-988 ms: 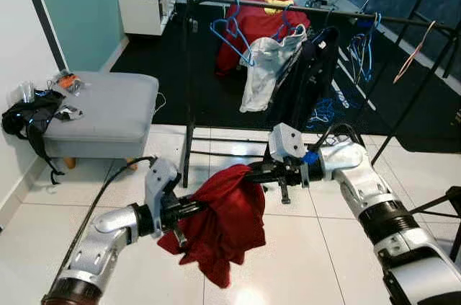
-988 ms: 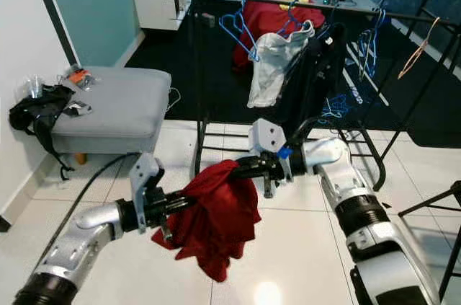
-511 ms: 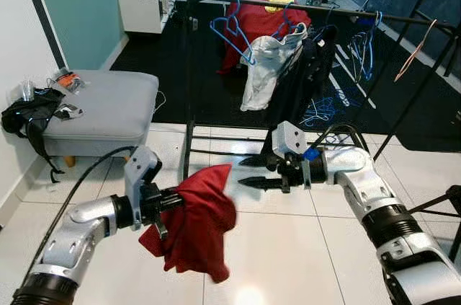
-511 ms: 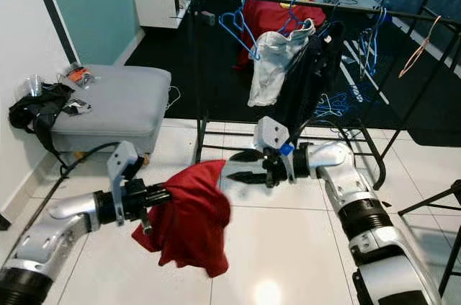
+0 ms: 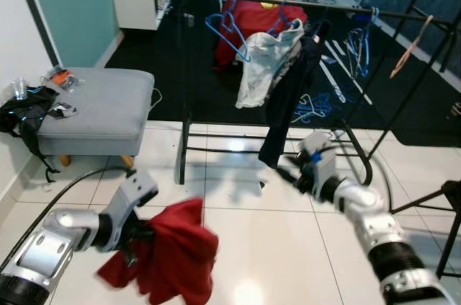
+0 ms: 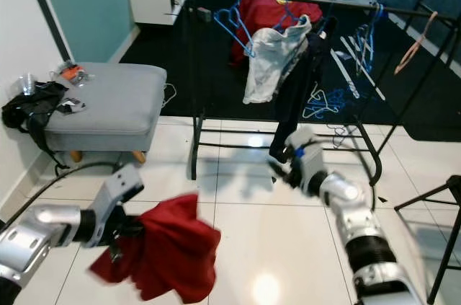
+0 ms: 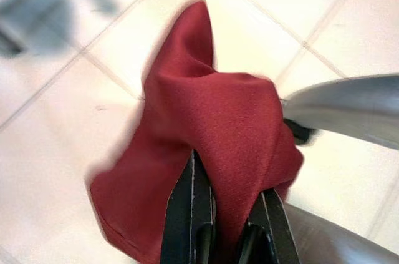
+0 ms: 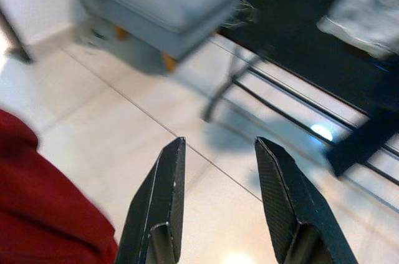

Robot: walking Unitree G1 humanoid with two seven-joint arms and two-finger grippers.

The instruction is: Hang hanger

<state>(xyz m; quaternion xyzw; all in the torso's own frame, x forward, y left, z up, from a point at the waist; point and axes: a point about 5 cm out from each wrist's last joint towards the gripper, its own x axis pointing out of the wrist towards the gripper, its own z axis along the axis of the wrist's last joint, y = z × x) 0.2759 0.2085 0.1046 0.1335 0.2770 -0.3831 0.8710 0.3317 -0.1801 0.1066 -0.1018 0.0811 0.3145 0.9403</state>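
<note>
Hanging low over the white tiles, a red garment (image 7: 206, 151) is pinched between the closed fingers of the left gripper (image 7: 218, 239). The right gripper (image 8: 218, 195) is held spread apart with nothing between its fingers, near the clothes rack (image 5: 288, 3).

Red garment (image 5: 173, 258): soft crumpled cloth, bunched at one edge where the left gripper (image 7: 218, 239) has it pinched between closed jaws, the rest hanging loose and low over the white tiled floor (image 5: 274, 262) (edges blurred). No hanger can be made out inside it. Clothes rack (image 5: 288, 2): black rail well beyond, carrying a blue hanger (image 5: 227, 31) hooked on, bare, tilted; beside it a pale grey garment (image 5: 263, 60) and a dark one (image 5: 288, 96) hanging down.
</note>
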